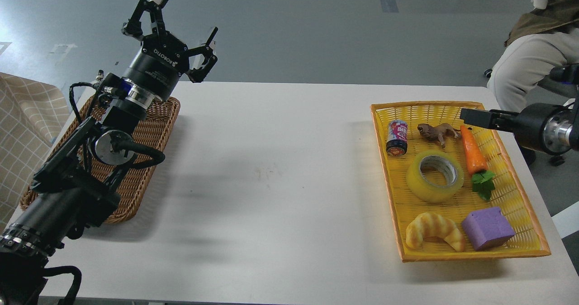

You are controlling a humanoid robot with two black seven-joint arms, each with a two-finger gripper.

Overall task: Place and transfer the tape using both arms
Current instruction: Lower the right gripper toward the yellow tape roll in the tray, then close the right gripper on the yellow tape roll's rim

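Head view: white table [271, 173] with a brown wicker basket [149, 146] at the left and a yellow mesh tray [520, 205] at the right. Tape [435, 176] lies flat in the middle of the tray, core hole facing up, free of both grippers.

Around it in the tray: small can [397, 137] on its side at the upper left, brown animal figure [437, 133] just above the roll, toy carrot [475, 153] to its right with the green leaves [484, 183] pointing toward the near edge, croissant [435, 232] below it, purple block [487, 228] at the near right corner.

Left gripper [183, 33] is raised above the far end of the basket, fingers spread wide, nothing between them. Left arm [90, 160] lies over the basket.

Right gripper [472, 116] comes in from the right edge, over the tray's far right part, near the carrot top. It is seen side-on and dark; cannot tell whether its fingers are apart or closed. It appears clear of the tape.
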